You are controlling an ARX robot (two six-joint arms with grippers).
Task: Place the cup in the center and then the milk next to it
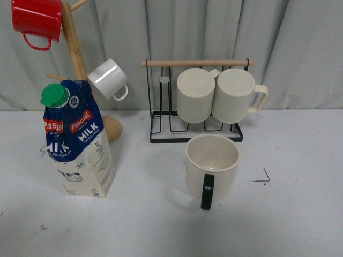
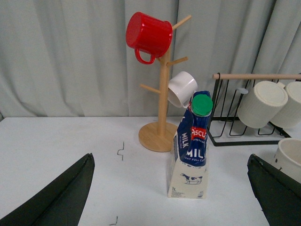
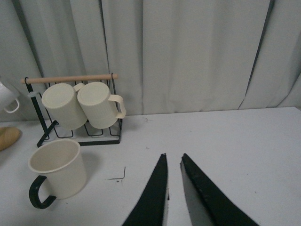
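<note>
The cup (image 1: pixel 211 163), a wide cream mug with a black loop handle turned toward the front, stands upright on the white table just right of the middle. It also shows in the right wrist view (image 3: pixel 59 169) and partly in the left wrist view (image 2: pixel 291 157). The milk (image 1: pixel 77 139), a tall blue and cream carton with a green cap, stands upright at the left. In the left wrist view the milk (image 2: pixel 190 155) stands ahead of my open, empty left gripper (image 2: pixel 170 157). My right gripper (image 3: pixel 173 155) is shut and empty, to the right of the cup. Neither gripper shows in the front view.
A wooden mug tree (image 1: pixel 75 48) behind the milk carries a red mug (image 1: pixel 36 20) and a small white cup (image 1: pixel 109 78). A black wire rack (image 1: pixel 195 134) behind the cup holds two ribbed cream mugs (image 1: pixel 214 95). A grey curtain hangs at the back.
</note>
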